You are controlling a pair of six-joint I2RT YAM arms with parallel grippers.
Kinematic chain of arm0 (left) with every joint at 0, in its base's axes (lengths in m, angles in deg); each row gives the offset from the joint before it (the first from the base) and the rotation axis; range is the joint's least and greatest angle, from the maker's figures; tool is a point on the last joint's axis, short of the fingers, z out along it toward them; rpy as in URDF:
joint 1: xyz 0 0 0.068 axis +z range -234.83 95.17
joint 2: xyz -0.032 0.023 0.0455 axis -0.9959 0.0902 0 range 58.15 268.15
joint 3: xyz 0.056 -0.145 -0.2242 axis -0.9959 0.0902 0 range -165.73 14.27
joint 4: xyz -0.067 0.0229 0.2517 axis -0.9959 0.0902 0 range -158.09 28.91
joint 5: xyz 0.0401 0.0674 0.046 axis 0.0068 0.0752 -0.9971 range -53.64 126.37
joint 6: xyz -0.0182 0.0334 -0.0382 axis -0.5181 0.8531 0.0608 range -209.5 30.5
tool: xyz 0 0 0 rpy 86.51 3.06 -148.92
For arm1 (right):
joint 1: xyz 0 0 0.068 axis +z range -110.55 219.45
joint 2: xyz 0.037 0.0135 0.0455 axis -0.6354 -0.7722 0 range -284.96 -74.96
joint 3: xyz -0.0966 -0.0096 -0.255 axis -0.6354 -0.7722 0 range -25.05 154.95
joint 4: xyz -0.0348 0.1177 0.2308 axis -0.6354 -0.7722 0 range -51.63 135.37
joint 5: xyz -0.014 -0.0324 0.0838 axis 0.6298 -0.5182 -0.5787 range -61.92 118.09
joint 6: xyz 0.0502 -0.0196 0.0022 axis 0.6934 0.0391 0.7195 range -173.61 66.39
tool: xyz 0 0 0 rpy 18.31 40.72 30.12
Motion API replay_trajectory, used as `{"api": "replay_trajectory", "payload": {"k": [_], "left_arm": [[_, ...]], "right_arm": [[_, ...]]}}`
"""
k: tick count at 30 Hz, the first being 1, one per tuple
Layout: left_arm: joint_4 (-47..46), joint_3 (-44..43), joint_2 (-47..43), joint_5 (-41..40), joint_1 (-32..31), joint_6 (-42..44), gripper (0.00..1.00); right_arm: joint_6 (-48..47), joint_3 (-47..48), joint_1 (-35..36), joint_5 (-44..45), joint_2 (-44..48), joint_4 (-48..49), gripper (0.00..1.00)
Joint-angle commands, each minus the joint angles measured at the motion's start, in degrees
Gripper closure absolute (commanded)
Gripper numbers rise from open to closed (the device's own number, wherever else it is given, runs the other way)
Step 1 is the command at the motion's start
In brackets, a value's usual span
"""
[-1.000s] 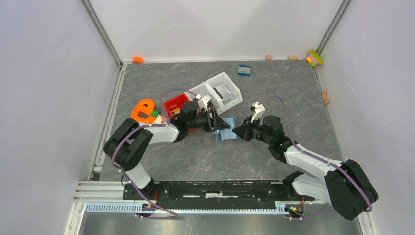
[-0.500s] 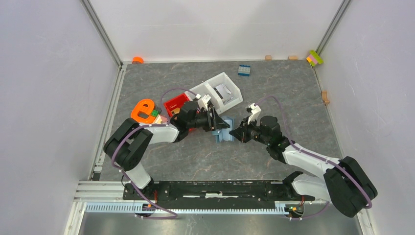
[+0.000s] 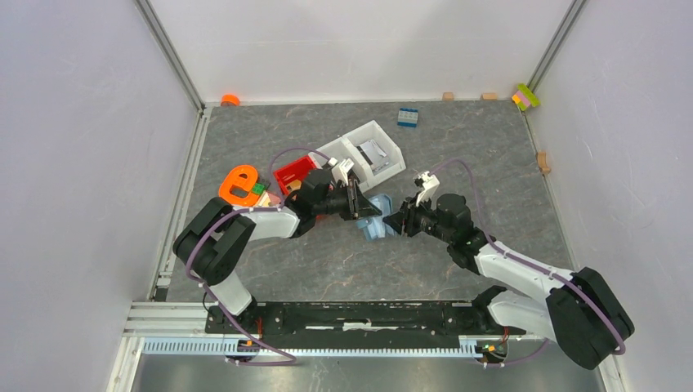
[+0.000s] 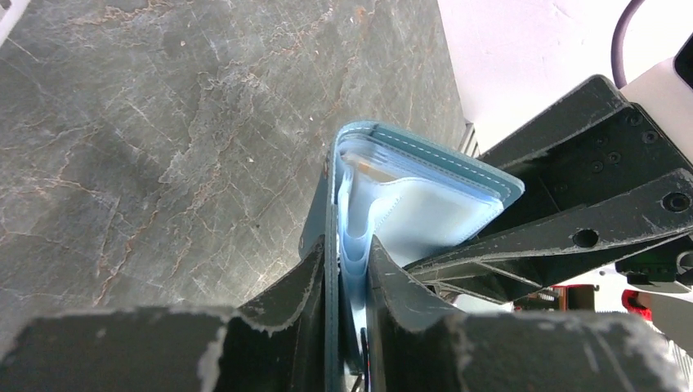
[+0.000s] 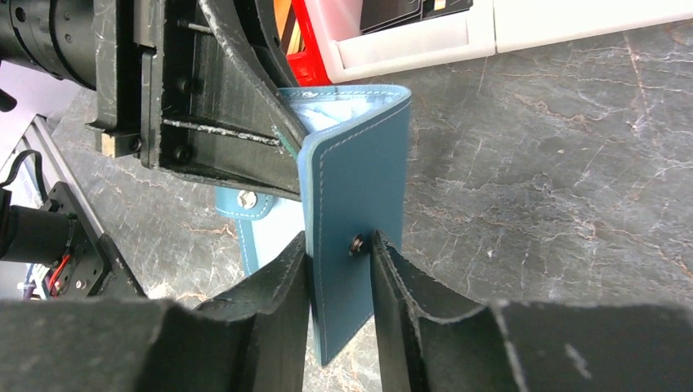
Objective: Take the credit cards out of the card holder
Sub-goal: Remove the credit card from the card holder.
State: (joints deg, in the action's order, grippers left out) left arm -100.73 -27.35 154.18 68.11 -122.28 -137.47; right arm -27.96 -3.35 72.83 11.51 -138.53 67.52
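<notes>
The left pincer [image 4: 350, 260] is closed on one flap of the card holder [image 4: 425, 196]: its 2 fingers [image 4: 315, 282] press the teal cover and the pale blue pockets together, near the flap's free edge. The right pincer [image 5: 339, 245] is part open around the other flap [image 5: 359, 180], and the small metal snap stud sits just between its fingertips. So the holder is gripped only by the left pincer and stands open like a V, fold to the right in the right wrist view, with a short teal strap [image 5: 245, 206] hanging behind it. From above, the holder [image 3: 377, 220] is between the 2 pincers near the middle of the counter [image 3: 490, 163], just in front of the white bin [image 3: 364, 151] and not far from the red box [image 3: 294, 173]. I cannot tell if its lower edge touches the counter or is a little above it. Inside the pockets the left wrist view shows a thin tan edge [image 4: 369, 169], which I judge to be a credit card still in its slot. No card lies loose on the counter in any view. In my judgement the task is at an early stage: the holder is unsnapped and partly spread, but 0 cards are out. What is left is to open it wider, then free 1 pincer to pinch a card edge and pull it out, and repeat this for each card.
</notes>
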Motion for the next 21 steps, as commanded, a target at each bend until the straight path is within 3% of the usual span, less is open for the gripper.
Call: {"api": "replay_trajectory", "payload": {"k": [1,6,9,13,17,21], "left_arm": [[-3.83,-2.33,0.61,4.51,0.07,-2.62,0.75],[-4.23,-2.39,0.92,4.9,0.25,-3.1,0.75],[-4.04,-2.49,1.11,5.08,0.36,-3.25,0.73],[-3.97,-2.41,1.15,5.08,0.45,-3.36,0.56],[-4.0,-1.82,0.22,4.47,0.52,-3.02,0.36],[-4.69,-1.19,-0.41,4.27,0.45,-2.75,0.27]], "right_arm": [[-0.09,1.24,0.36,2.19,1.07,1.77,0.61],[-0.16,1.35,0.28,3.64,1.93,0.8,0.56],[-0.37,1.25,0.28,4.86,2.63,0.06,0.62],[-0.18,1.62,0.06,7.24,2.91,-1.89,0.78],[0.37,1.87,-0.24,7.75,2.67,-2.7,0.85],[1.33,1.86,-0.71,6.85,2.01,-2.64,0.89]]}}
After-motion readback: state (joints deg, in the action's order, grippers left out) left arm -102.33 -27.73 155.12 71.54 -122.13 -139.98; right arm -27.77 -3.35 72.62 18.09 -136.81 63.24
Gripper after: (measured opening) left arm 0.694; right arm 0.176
